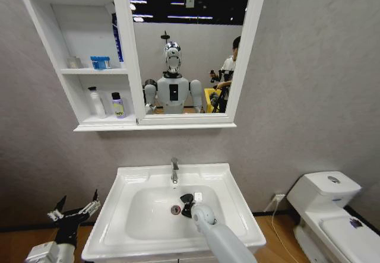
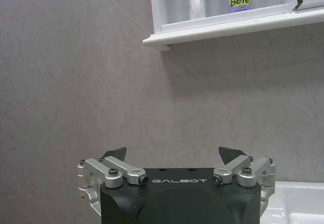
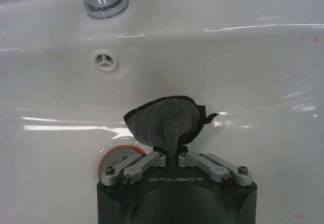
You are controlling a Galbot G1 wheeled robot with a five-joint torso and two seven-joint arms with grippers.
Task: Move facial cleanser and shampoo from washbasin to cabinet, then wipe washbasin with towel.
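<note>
Down in the white ceramic washbasin (image 1: 237,215), right gripper (image 3: 172,152) fingers pinch the small dark grey towel (image 3: 164,123)
It hangs just beside the chrome drain (image 3: 119,155); left gripper (image 2: 173,155) waits beside the basin, fingers spread

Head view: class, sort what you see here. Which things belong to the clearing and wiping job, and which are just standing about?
Job: washbasin; cabinet; white bottle and Befe bottle on its bottom shelf; towel pinched in the right gripper down in the bowl.

Standing about: toilet; blue box on the middle shelf; left gripper, open beside the basin.
</note>
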